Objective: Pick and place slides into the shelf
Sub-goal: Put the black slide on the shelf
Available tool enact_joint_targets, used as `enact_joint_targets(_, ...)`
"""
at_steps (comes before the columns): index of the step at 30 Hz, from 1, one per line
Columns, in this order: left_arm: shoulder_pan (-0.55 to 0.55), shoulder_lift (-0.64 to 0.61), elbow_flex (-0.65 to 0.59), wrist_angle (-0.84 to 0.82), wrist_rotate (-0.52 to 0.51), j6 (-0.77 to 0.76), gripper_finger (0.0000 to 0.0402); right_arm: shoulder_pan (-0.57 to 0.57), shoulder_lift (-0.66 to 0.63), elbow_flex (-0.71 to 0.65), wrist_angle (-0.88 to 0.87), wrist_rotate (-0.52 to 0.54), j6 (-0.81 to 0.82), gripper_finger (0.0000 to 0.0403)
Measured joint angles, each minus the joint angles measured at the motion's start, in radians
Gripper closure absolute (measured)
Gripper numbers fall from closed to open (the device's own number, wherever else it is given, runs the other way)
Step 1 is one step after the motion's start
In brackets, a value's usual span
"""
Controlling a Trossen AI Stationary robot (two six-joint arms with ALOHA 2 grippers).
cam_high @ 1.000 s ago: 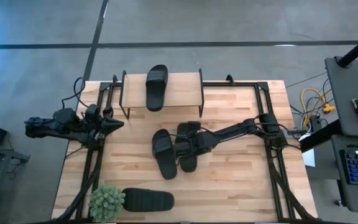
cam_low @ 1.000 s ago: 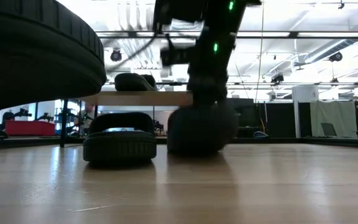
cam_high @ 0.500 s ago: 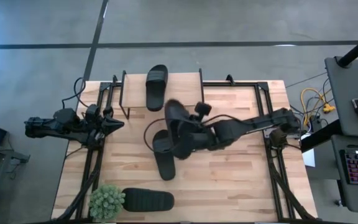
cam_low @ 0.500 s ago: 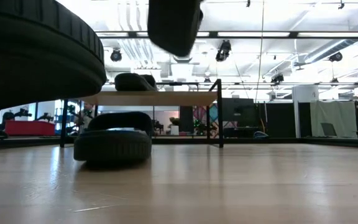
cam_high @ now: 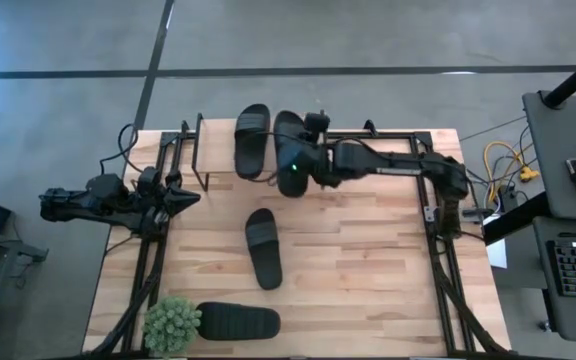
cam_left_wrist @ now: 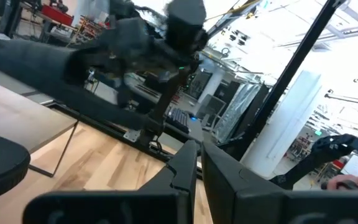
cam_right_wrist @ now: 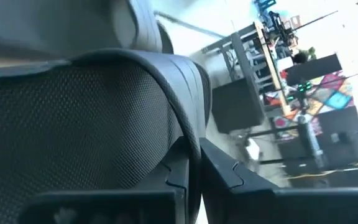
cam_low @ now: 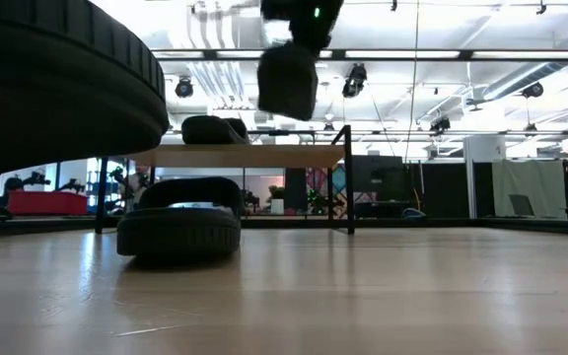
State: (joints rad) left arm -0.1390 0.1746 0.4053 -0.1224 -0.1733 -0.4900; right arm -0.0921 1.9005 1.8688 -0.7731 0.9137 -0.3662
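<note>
Four black slides show. One slide lies on the left half of the shelf, a light wood board on thin black legs. My right gripper is shut on a second slide, which hangs in the air above the shelf's right half, also seen in the low view. A third slide lies sole down at mid-table. The fourth slide lies at the near edge. My left gripper waits shut at the table's left edge. My right gripper pinches a thin raised edge of the slide between its two fingers; strap or sole wall, I cannot tell. It comes at the slide's long right side from the table's right. The slide is lifted clear above the shelf board.
A small green potted plant stands at the near left corner beside the fourth slide, which fills the low view's upper left. Black frame rails run along the table's left and right sides. Bare wood lies right of the mid-table slide.
My right gripper has lifted its slide off mid-table, where it lay beside the third slide, and carried it up and toward the far edge until it hangs over the shelf's right half. The third slide stays at mid-table.
</note>
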Motion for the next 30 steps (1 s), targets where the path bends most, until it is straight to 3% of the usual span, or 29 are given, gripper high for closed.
enact_joint_targets(4,0.0,0.003,0.0,0.002,-0.011,0.0,0.0391,-0.067,0.044,-0.004,0.126,-0.006,-0.15,0.039)
enact_joint_targets(12,0.0,0.008,0.0,0.0,-0.043,0.0,0.0391,-0.174,0.124,0.012,0.166,-0.075,-0.151,0.039)
enact_joint_targets(19,0.0,0.008,0.0,0.0,-0.09,0.0,0.0391,-0.197,0.155,0.012,0.234,-0.156,-0.147,0.039)
enact_joint_targets(26,0.0,0.007,0.0,0.001,-0.119,0.001,0.0391,-0.197,0.184,0.012,0.291,-0.154,-0.166,0.0388)
enact_joint_targets(30,0.0,0.008,0.0,0.001,-0.124,0.003,0.0391,-0.196,0.192,0.012,0.289,-0.154,-0.165,0.0366)
